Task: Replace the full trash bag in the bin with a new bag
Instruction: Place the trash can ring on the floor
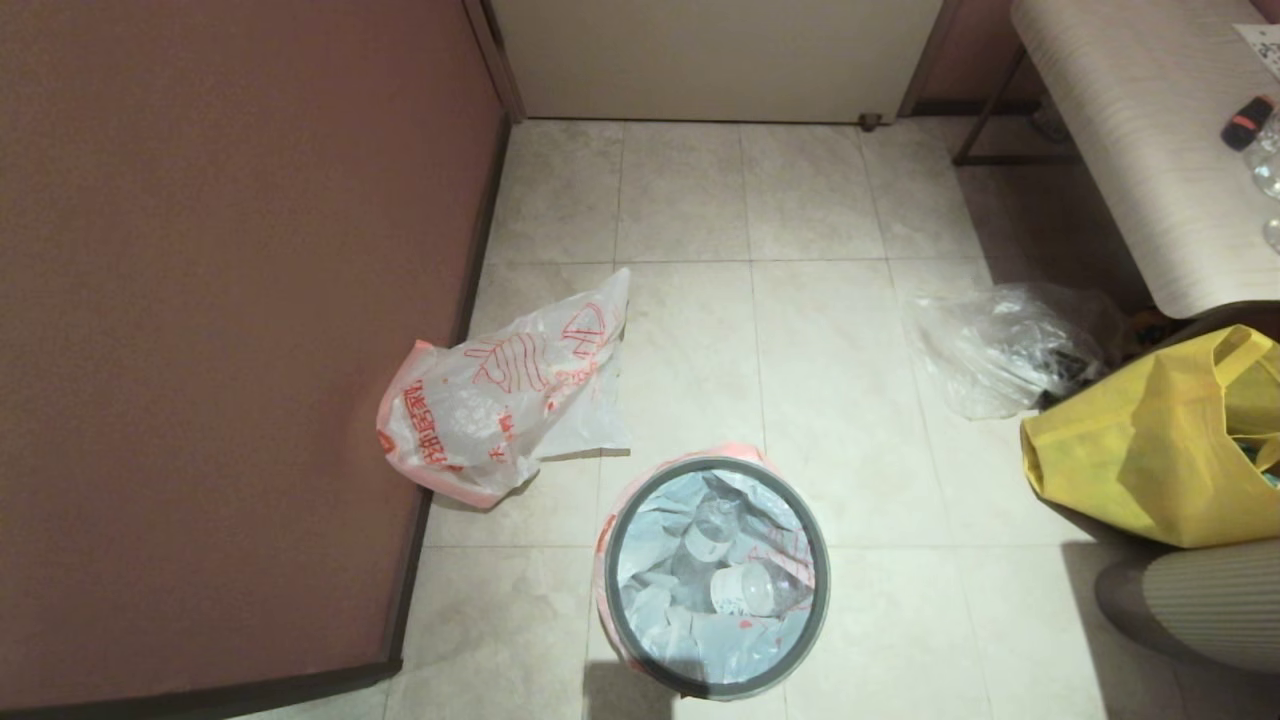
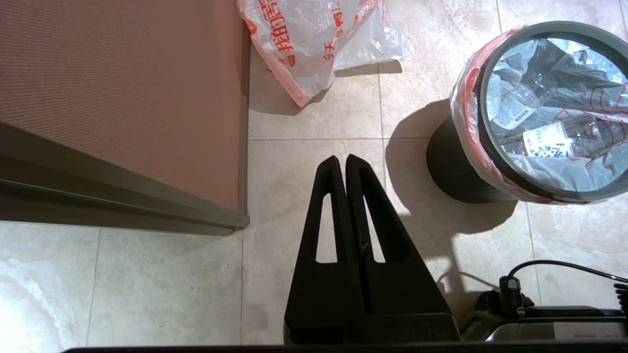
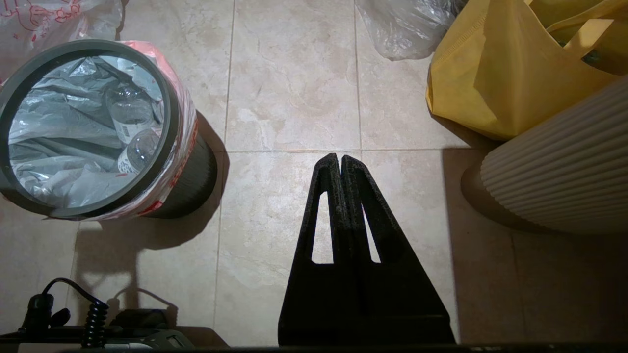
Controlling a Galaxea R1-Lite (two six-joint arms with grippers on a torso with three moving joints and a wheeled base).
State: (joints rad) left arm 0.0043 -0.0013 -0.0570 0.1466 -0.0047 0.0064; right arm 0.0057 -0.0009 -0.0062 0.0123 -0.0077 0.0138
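The bin (image 1: pixel 822 590) stands on the tiled floor close in front of me, black with a grey ring rim. The full trash bag (image 1: pixel 655 600) lines it, its pink-orange edge folded out under the ring, with clear bottles (image 1: pixel 745 590) lying inside. The new bag (image 1: pixel 500 400), white with red-orange print, lies crumpled on the floor to the bin's far left by the brown wall. My left gripper (image 2: pixel 346 158) hangs shut and empty over bare tile, left of the bin (image 2: pixel 451 166). My right gripper (image 3: pixel 340 157) is also shut and empty, right of the bin (image 3: pixel 194 186). Neither shows in the head view.
A brown wall panel (image 1: pixel 200 350) borders the left. A clear plastic bag (image 1: pixel 1000 345) and a yellow fabric tote (image 1: pixel 1150 450) sit on the right, beside a pale table (image 1: pixel 1150 150). A ribbed white column (image 1: pixel 1210 610) stands near right.
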